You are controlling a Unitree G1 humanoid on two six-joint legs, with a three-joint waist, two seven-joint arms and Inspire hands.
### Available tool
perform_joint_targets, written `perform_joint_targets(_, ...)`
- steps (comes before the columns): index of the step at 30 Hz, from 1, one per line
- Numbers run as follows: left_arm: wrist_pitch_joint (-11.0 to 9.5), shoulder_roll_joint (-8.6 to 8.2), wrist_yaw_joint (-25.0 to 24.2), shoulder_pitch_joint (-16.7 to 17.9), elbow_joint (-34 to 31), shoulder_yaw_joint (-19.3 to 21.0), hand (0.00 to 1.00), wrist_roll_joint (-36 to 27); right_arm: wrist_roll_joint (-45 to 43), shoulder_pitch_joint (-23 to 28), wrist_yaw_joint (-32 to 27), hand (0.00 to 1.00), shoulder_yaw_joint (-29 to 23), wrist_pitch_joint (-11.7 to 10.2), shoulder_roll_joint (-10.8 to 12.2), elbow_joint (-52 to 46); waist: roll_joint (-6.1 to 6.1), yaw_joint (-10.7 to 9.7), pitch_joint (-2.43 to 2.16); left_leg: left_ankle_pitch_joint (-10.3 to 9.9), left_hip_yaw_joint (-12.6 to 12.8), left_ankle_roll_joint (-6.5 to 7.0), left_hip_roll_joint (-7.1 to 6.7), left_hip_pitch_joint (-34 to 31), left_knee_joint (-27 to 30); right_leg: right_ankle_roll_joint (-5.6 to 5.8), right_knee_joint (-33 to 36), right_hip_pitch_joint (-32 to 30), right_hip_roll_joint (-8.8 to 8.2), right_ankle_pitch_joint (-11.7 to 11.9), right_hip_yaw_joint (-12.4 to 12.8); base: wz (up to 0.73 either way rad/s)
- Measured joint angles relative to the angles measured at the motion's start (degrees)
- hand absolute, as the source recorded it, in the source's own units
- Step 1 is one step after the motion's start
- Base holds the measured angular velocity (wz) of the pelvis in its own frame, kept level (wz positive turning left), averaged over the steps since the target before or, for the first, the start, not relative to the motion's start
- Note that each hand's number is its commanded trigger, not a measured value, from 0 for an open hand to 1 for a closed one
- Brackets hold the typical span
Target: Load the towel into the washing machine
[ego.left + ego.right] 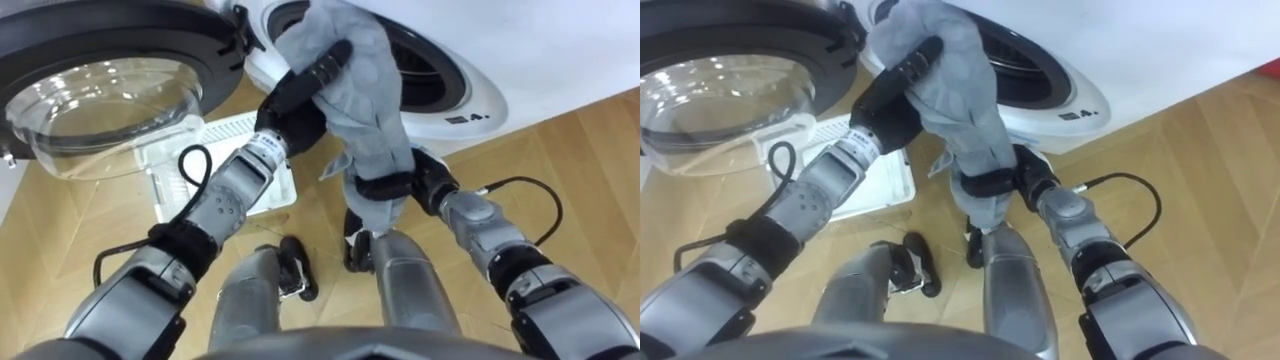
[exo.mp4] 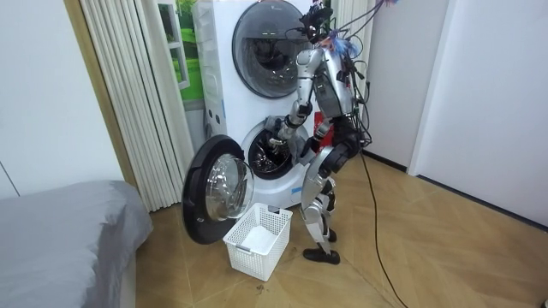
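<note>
Fingers of left hand [image 1: 296, 100] and right hand [image 1: 384, 187] curl round limp, crumpled grey towel [image 1: 368, 95]

Left robot hand [image 1: 305, 90] raised, right robot hand [image 1: 385, 188] lower, both clenched

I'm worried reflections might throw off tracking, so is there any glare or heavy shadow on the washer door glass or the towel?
Left eye view: the door glass carries pale highlights along its curve; the towel, held by the left hand and right hand, is evenly lit, with soft fold shadows. Room view: the glass shows bright reflections, no hard shadows on the floor.
</note>
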Motion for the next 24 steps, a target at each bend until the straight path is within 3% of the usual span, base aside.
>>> perform_joint_targets(6,0.7,-0.49,2.0,1.0,2.7,5.6,0.00,-0.2,0.0,1.1,-1.2,1.00,-1.1,0.2,-0.2,0.3,0.42,2.6,0.04,0.3,0.0,-0.28,-0.08,0.0,-1.2,-0.05,-0.9,-0.1,0.26,0.1,0.0,0.00)
perform_joint_targets(8,0.7,-0.51,3.5,3.2,3.6,8.4,0.00,0.0,0.0,1.9,-2.0,1.00,-1.8,1.5,-0.5,0.5,0.84,3.6,0.04,0.4,0.0,-0.51,-0.15,0.1,-2.0,-0.05,-1.7,-0.1,0.42,0.1,0.0,0.00)
perform_joint_targets(11,0.8,-0.48,7.8,5.1,5.0,9.3,0.00,-0.2,0.5,2.1,-2.5,1.00,-2.4,3.5,-0.9,2.5,1.24,5.2,0.08,0.9,-0.3,-0.65,-0.79,-0.4,-3.2,-0.03,-1.8,-0.8,-0.01,-0.1,-0.3,0.08)
perform_joint_targets(14,1.0,-0.76,11.3,5.7,7.0,12.4,0.00,-0.7,2.0,1.3,-2.9,1.00,-4.2,4.9,-1.9,3.6,1.36,6.9,0.04,1.4,-0.3,-0.64,-1.14,-0.9,-3.4,0.01,-1.5,-1.7,-0.34,-0.2,-0.4,0.08)
perform_joint_targets(19,1.4,-0.86,15.3,6.5,11.6,16.9,0.00,-0.6,2.5,1.0,-5.9,1.00,-8.4,7.1,-2.5,4.9,1.40,7.1,0.03,1.5,-1.4,-0.61,-2.08,-1.0,-3.3,0.15,-0.5,-1.7,-1.28,-1.3,-0.9,0.11)
perform_joint_targets(24,1.8,-1.62,19.8,8.0,11.6,17.3,0.00,-0.6,4.6,0.8,-7.9,1.00,-9.5,8.6,-3.0,5.5,1.40,7.2,0.03,1.7,-1.4,-0.34,-2.38,-1.0,-3.5,0.25,-0.3,-1.7,-1.67,-1.3,-1.0,0.02)
